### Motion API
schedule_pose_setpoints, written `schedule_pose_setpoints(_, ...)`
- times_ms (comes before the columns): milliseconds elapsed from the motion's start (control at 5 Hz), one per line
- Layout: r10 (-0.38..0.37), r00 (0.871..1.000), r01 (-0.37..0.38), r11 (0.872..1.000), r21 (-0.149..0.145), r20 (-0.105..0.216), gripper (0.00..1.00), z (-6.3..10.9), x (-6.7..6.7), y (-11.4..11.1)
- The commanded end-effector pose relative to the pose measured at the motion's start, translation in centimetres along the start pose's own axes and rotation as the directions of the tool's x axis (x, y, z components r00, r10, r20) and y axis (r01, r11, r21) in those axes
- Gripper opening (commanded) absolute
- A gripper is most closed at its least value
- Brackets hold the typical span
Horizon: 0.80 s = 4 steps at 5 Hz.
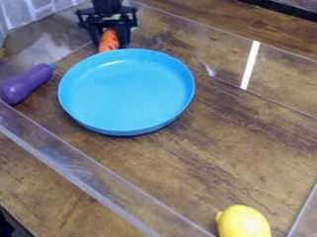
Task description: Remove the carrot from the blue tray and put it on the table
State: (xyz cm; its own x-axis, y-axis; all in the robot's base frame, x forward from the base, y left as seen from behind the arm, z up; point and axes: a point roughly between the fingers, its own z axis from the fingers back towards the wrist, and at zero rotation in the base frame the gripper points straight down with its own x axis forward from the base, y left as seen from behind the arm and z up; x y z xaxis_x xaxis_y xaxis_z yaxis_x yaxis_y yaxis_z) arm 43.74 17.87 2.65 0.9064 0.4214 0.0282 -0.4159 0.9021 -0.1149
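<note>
Gripper [107, 32], black and small at the upper left of the frame, reaches down from the top edge right over the carrot [109, 41]; its dark fingers hide part of the carrot, and at this size I cannot tell whether they are released or clenched on it. The carrot shows as a short patch of orange between and below the dark parts, with a little green beside it on the right. It lies outside the blue tray [126, 91], just past the tray's upper rim in the picture. The tray, round, shallow and bright blue, takes up the upper left and middle of the frame, and its inside shows plain blue all over. Left of it, near its rim but apart from it, the purple eggplant [27, 84] lies aslant, its thicker end toward the lower left. Well apart from these, at the bottom of the frame and right of centre, sits the yellow lemon [242, 225]. Under them all runs the table [208, 128], brown wood grain, with clear strips crossing it at the lower left and right.
</note>
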Motion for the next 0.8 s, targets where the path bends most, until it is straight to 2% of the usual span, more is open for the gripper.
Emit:
schedule_pose_setpoints(0,0.015,0.998,-0.015,1.000,0.005,0.059,0.00,2.5,0.1,-0.6)
schedule_pose_setpoints(600,-0.092,0.994,0.093,0.995,-0.021,0.057,0.00,3.9,-0.6,-5.6)
